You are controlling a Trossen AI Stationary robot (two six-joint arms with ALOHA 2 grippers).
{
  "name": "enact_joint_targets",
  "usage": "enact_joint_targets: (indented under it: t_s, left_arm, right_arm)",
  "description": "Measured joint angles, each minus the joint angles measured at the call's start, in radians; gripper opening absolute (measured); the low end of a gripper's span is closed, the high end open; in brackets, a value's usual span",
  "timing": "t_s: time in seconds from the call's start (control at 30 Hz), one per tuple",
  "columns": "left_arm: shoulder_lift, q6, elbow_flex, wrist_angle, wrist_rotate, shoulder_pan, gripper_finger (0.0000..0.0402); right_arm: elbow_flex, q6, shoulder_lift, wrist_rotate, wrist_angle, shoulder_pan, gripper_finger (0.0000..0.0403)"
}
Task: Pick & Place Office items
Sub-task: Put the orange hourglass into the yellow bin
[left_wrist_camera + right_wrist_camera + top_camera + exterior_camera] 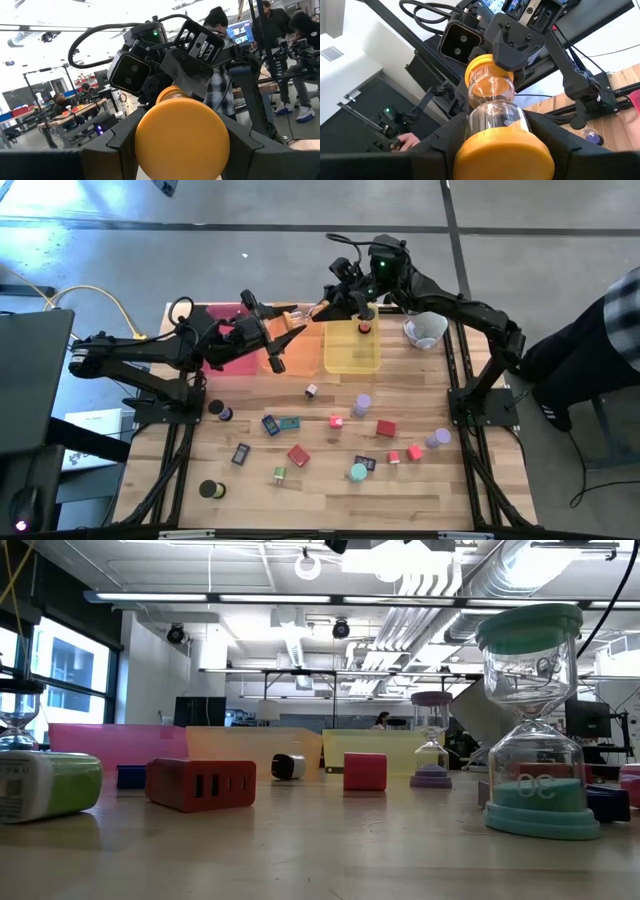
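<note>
While both claws meet above the trays (351, 358) | orange hourglass (305, 313) midair, left claw (283, 320) and right claw (325, 307) each gripping an end | most items still on table (430, 480)

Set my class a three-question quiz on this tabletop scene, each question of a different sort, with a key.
1. True or false: the orange hourglass lies flat on the table.
2. Multiple choice: the left gripper is A) open over the pink tray, B) shut on the orange hourglass, C) resting on the table.
3. Fill in: of the three trays, the ___ one stands in the middle.
Key: 1 false, it is up in the air between the left gripper and the right gripper; 2 B; 3 orange, the orange tray.
</note>
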Motion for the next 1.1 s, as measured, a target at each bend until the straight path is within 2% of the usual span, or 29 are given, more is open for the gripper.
enact_joint_targets:
  t_s: [0.33,0.4,0.53,0.63,0.87,1.1]
  left_arm:
    - [0.001,-0.008,0.0,-0.004,0.0,0.0,0.0185]
    - [0.001,-0.032,0.0,-0.005,-0.001,0.0,0.02]
    - [0.0,-0.062,0.0,-0.003,-0.005,0.0,0.0253]
    - [0.0,-0.063,0.0,-0.005,-0.005,0.0,0.0272]
    - [0.0,-0.049,0.0,-0.007,-0.006,0.001,0.0279]
    - [0.0,-0.06,-0.001,-0.046,-0.012,-0.001,0.0281]
  right_arm:
    - [-0.001,-0.03,0.0,-0.027,-0.01,0.0,0.0174]
    - [-0.001,-0.054,0.0,-0.029,-0.014,0.0,0.0174]
    - [0.0,-0.078,-0.002,-0.048,-0.014,-0.002,0.0174]
    - [0.001,-0.087,-0.002,-0.061,-0.016,-0.003,0.0174]
    - [0.001,-0.121,-0.004,-0.097,-0.062,-0.029,0.0174]
    - [0.001,-0.266,-0.037,-0.093,-0.247,-0.083,0.0174]
